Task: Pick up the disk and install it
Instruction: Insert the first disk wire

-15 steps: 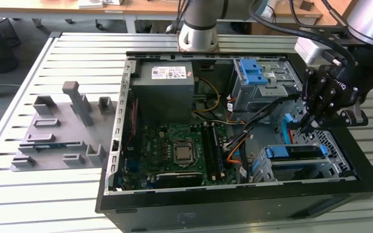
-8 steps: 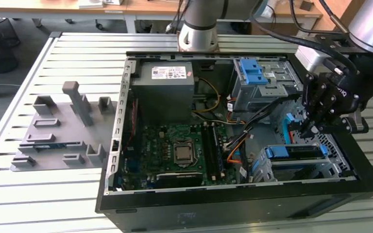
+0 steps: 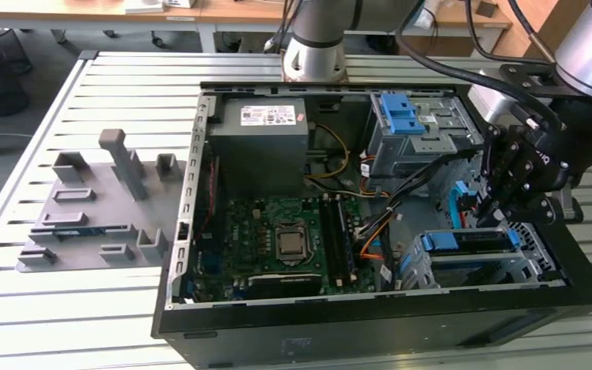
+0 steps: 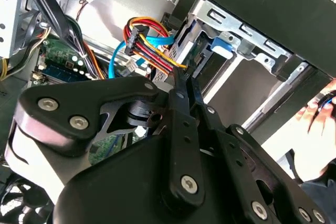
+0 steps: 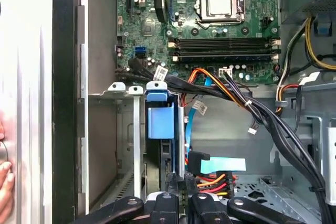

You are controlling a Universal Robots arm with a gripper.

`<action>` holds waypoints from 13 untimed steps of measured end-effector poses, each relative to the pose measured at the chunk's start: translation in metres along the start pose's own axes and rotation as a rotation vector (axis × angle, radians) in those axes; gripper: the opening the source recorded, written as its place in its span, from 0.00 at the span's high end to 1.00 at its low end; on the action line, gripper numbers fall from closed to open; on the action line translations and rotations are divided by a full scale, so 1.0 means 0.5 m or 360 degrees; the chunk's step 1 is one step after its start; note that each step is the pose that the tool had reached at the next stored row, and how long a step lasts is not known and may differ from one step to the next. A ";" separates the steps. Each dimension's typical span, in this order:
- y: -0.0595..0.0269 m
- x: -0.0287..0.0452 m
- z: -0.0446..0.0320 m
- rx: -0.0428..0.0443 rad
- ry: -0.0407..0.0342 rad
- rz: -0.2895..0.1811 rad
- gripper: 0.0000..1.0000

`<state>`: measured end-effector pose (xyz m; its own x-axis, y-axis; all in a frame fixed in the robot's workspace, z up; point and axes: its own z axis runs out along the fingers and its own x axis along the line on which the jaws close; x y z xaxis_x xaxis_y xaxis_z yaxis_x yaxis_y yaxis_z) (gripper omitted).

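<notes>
The gripper (image 3: 517, 202) hangs inside the open computer case (image 3: 378, 324) on the slatted bench (image 3: 28, 308), at the exterior view's right, above the drive bay where the disk (image 5: 160, 124) sits upright in its blue carrier. Seating it well likely calls for a straight push along the bay rails, clear of the cables (image 5: 236, 95). The fingers do not grip the disk; their tips are closed clear of it

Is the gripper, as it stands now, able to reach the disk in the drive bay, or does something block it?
Probably yes. In the exterior view the gripper hangs right above the disk sitting in the bay, with nothing between them. The colored cables run beside the disk, not over it.
</notes>
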<state>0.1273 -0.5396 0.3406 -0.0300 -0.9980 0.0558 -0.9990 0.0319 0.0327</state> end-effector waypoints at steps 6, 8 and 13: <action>0.000 0.009 0.003 0.0000 0.0000 0.0000 0.84; -0.001 0.012 0.005 0.0000 -0.0001 0.0001 0.84; -0.007 0.015 0.007 -0.0007 0.0000 0.0005 0.84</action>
<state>0.1302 -0.5476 0.3374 -0.0332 -0.9979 0.0557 -0.9987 0.0353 0.0367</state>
